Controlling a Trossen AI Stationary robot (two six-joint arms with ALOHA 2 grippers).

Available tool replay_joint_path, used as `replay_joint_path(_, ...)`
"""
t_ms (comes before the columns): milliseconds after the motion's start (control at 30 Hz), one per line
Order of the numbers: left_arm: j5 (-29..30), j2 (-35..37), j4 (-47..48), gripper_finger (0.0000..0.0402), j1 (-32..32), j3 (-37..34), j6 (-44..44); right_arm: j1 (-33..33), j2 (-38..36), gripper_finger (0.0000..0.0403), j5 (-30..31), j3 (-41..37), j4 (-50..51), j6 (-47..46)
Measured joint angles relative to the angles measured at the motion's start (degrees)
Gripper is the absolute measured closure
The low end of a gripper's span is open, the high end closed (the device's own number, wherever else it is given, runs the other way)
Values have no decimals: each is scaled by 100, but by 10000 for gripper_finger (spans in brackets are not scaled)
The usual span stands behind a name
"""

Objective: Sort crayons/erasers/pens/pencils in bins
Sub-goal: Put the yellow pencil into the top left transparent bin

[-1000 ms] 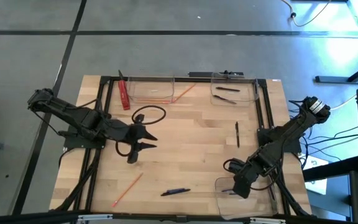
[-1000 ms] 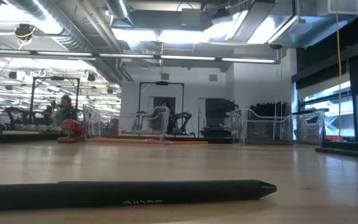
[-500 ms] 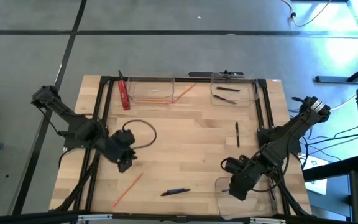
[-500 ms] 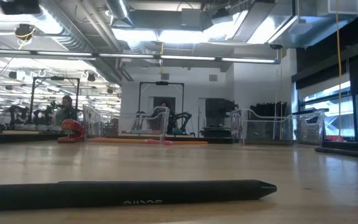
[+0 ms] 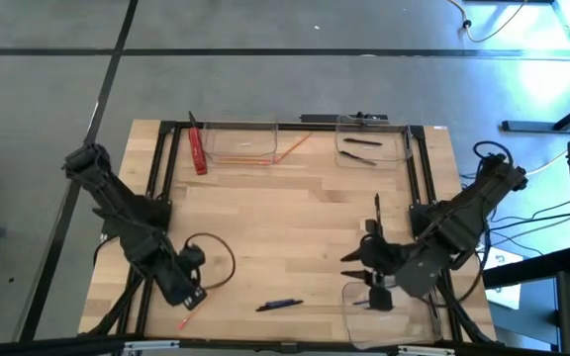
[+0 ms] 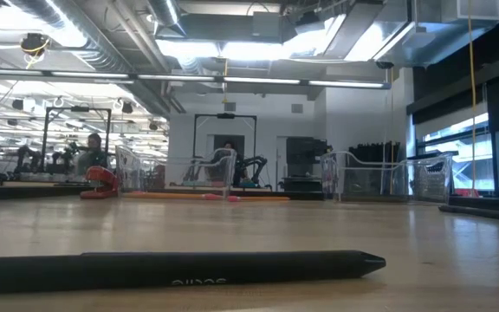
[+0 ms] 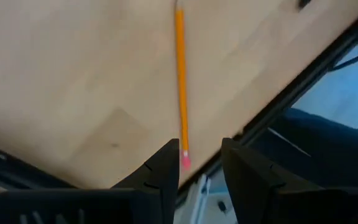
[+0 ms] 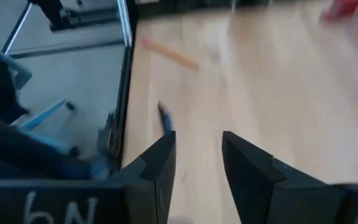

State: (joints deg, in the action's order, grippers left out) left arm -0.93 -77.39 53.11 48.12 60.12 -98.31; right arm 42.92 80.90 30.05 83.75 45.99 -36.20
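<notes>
An orange pencil (image 7: 180,81) lies flat on the wooden table near its near-left corner, and only its end (image 5: 182,322) shows in the high view. My left gripper (image 5: 194,295) hangs over it, open, with the pencil's pink eraser end (image 7: 184,162) between its fingertips (image 7: 197,169). My right gripper (image 5: 360,265) is open and empty, just far of the near-right bin (image 5: 389,309). A dark blue pen (image 5: 278,305) lies near the near edge, and it also shows in the right wrist view (image 8: 165,118). A black pen (image 5: 377,213) lies at mid-right.
Two clear bins stand at the far edge: one (image 5: 240,143) holds pencils, with one pencil (image 5: 295,146) leaning over its rim, and one (image 5: 372,146) holds pens. A red stapler (image 5: 198,150) lies at the far left. A black frame rail (image 5: 419,178) runs along the table's sides.
My left gripper has swung from the table's middle-left toward the near edge and come down over the orange pencil. My right gripper has moved from over the near-right bin toward the table's left and far side.
</notes>
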Motion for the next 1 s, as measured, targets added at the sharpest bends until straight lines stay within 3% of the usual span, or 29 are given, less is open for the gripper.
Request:
replay_joint_path(333,-28,-739,-1383,289,665,0,-352,0,-2,271,242,928,-372,2099)
replay_joint_path(533,-28,-1159,-1550,289,874,0,-835,0,-4,271,-18,1123,-736,2742)
replay_joint_path(667,-31,-1416,-1553,289,954,0,-1151,0,-2,271,-115,1125,-909,2768)
replay_joint_path(1000,-24,-1865,-1544,289,1149,0,-956,-53,-2,271,-121,1125,-897,2527)
